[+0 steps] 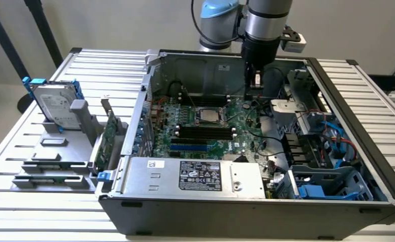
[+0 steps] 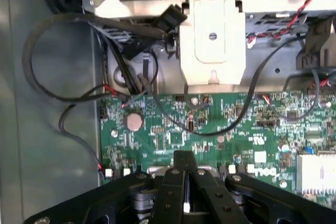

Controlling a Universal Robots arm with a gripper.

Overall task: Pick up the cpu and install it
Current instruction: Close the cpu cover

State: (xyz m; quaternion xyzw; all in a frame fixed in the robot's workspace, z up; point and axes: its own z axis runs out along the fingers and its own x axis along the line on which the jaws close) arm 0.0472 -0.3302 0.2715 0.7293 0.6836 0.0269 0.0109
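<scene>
The cpu (image 1: 207, 115) sits in its socket on the green motherboard (image 1: 183, 108), inside the open computer case (image 1: 251, 217). The fingers (image 2: 176, 182) are clenched together with nothing in them, over the board, to the exterior view's right of the cpu.

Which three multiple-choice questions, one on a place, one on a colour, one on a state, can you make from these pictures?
1. Where lies the cpu? A on the hard drive; B on the motherboard; C on the table.
2. Which colour has the motherboard? A green; B red; C white.
3. How stands the pincer? A wide open; B shut; C clamped on the hard drive.
Answers: 1 B, the silver chip lies in the board's middle; 2 A, the board is green; 3 B, its fingers meet.
</scene>
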